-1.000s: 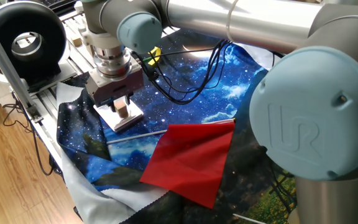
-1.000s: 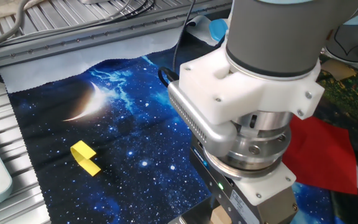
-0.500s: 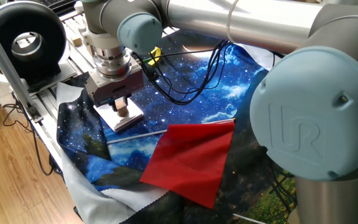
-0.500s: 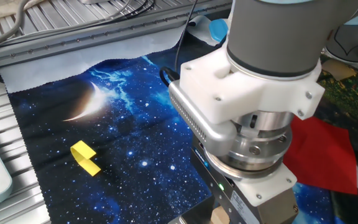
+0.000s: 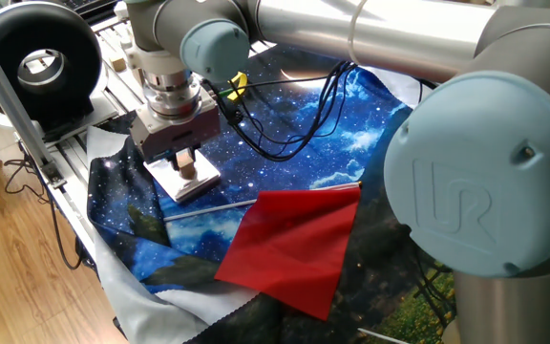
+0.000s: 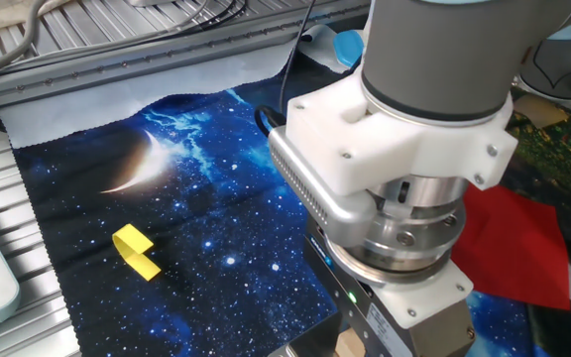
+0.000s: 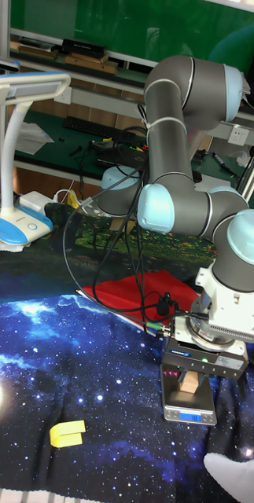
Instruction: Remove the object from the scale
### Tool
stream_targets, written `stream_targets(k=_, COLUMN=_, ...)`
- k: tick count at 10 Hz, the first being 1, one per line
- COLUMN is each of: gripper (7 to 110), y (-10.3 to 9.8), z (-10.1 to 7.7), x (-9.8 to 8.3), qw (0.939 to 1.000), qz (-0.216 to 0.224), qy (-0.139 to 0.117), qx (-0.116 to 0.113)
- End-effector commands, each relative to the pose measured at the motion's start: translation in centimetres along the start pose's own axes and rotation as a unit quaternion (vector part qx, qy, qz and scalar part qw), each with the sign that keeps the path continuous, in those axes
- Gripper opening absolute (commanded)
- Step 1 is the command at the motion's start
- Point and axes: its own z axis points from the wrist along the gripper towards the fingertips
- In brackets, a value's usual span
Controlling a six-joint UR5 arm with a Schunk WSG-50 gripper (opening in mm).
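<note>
The scale [image 5: 181, 182] is a small white slab lying on the starry cloth at the left; in the tall view the scale [image 7: 191, 412] shows a blue strip along its near edge. The object [image 5: 189, 170], a tiny brown wooden cube, stands on it and is also seen as the object [image 7: 189, 383]. My gripper [image 5: 187, 162] points straight down over the scale, one finger on each side of the cube with no gaps showing. In the tall view my gripper [image 7: 189, 387] brackets the cube the same way. In the other fixed view the wrist hides the scale.
A red cloth sheet [image 5: 294, 248] lies right of the scale, with a thin rod [image 5: 213, 208] at its edge. A yellow curved piece [image 6: 137, 252] sits on the starry cloth. Black cables [image 5: 285, 134] trail behind the gripper. A white desk lamp [image 7: 16, 157] stands far left.
</note>
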Motion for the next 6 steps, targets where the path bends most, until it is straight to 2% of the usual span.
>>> stream_targets(k=1, gripper=22, y=0.05, z=-0.3, x=-0.09, qw=1.0, qz=0.006, qy=0.001, qx=-0.004)
stream_targets(k=4, gripper=22, y=0.01, z=-0.67, x=-0.23, qw=1.0, qz=0.007, qy=0.003, qx=-0.005)
stream_targets(k=6, gripper=22, y=0.18, z=-1.27, x=-0.44, qw=0.9998, qz=0.01, qy=0.008, qx=-0.014)
